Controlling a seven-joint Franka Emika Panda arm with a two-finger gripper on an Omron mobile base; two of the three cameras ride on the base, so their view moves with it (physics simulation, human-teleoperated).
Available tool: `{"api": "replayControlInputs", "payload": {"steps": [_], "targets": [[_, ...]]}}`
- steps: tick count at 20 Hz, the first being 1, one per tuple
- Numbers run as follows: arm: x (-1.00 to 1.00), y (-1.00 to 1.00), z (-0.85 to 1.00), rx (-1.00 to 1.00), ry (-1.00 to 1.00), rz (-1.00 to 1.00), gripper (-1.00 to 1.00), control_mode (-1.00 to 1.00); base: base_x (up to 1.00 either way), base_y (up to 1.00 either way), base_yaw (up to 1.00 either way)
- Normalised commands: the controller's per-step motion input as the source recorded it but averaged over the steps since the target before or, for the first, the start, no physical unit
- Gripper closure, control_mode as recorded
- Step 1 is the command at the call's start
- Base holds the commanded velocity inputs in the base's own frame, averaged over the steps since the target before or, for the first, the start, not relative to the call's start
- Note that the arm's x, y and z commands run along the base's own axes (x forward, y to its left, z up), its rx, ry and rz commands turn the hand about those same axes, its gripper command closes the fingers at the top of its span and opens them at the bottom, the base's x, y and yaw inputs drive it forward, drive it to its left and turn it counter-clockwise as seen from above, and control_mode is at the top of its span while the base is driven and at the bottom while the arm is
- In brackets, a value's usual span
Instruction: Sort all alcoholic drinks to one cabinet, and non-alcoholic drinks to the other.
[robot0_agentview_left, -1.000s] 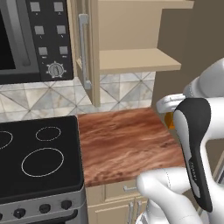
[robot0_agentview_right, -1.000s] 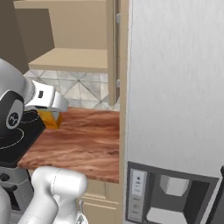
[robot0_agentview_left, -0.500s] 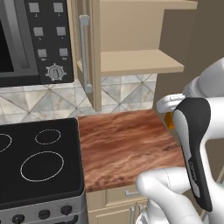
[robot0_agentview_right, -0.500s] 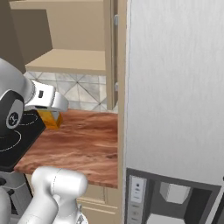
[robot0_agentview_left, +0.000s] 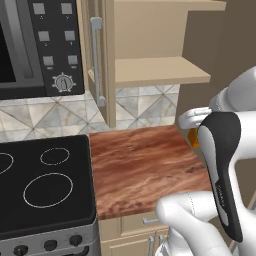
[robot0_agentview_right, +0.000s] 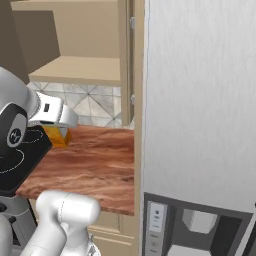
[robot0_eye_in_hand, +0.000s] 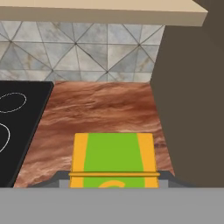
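Step in hand: carrying the orange-yellow carton with a green patch (robot0_eye_in_hand: 113, 161), a non-alcoholic drink, over the reddish-brown wooden counter (robot0_agentview_left: 142, 165) toward a wall cabinet.
Gripper: two-finger gripper (robot0_eye_in_hand: 113, 177) clamped on the carton, a dark finger tip at each lower side of the box in the hand view.
Carton position: raised off the counter, below the pale shelf (robot0_agentview_left: 157, 71) of the open tan wooden wall cabinet (robot0_agentview_left: 150, 30); in the right base view, peeking out orange under the white wrist (robot0_agentview_right: 59, 136).
Carton look: boxy, flat-topped, broad green panel flanked by orange-yellow bands, a thin dark seam near the gripped end; rigid-looking, probably light.
Cabinet: door swung open, long grey bar handle (robot0_agentview_left: 96, 60) edge-on; shelf bare as far as visible.
Surroundings: black glass cooktop (robot0_agentview_left: 42, 185) left of the counter, grey diamond-tiled backsplash (robot0_eye_in_hand: 78, 52) behind, tall pale grey fridge panel (robot0_agentview_right: 200, 100) on the right.
Next move, judged: lift higher to clear the shelf edge, reach forward over it, set the carton down upright, then release.
Risk, judged: catching the carton on the shelf lip or the open door.
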Motion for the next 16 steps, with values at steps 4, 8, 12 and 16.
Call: {"api": "replayControlInputs", "payload": {"steps": [4,8,12,16], "targets": [[0.00,0.00,0.00,0.00,0.00,0.00,1.00,1.00,0.23,-0.08,0.00],[0.00,0.00,0.00,0.00,0.00,0.00,1.00,1.00,0.11,-0.06,0.00],[-0.06,-0.04,0.12,0.00,-0.04,0.00,1.00,-1.00,0.00,-0.01,0.00],[-0.10,-0.01,0.21,0.00,-0.03,0.00,1.00,-1.00,0.00,0.00,0.00]]}}
